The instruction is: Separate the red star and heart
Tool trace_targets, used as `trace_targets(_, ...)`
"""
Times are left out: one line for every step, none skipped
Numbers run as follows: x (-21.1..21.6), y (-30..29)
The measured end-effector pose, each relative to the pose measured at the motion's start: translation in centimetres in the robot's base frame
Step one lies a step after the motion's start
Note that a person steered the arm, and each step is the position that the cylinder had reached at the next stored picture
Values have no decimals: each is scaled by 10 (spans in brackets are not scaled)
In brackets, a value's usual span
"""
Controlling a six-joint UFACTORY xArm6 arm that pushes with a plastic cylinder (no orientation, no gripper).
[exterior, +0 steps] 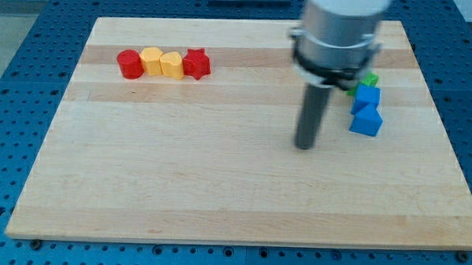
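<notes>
A red star (197, 63) lies at the view's upper left, at the right end of a row of touching blocks. Just left of it, touching it, is a yellow heart (171, 65). Then come a yellow block (151, 61) and a red round block (130, 64). My tip (304, 146) is a dark rod standing on the board right of centre, well to the right of and below the row, apart from every block.
Two blue blocks (366, 98) (366, 122) sit right of my tip, with a green block (369, 80) above them partly hidden by the arm. The wooden board (218, 187) rests on a blue perforated table.
</notes>
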State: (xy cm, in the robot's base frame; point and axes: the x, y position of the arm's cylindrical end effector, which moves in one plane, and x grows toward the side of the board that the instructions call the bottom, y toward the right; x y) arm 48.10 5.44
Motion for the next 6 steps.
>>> trace_targets(-16, -81)
trace_targets(-73, -113)
trace_targets(-119, -105)
trace_targets(-164, -89)
trace_targets(-177, -85)
trace_targets(-136, -103)
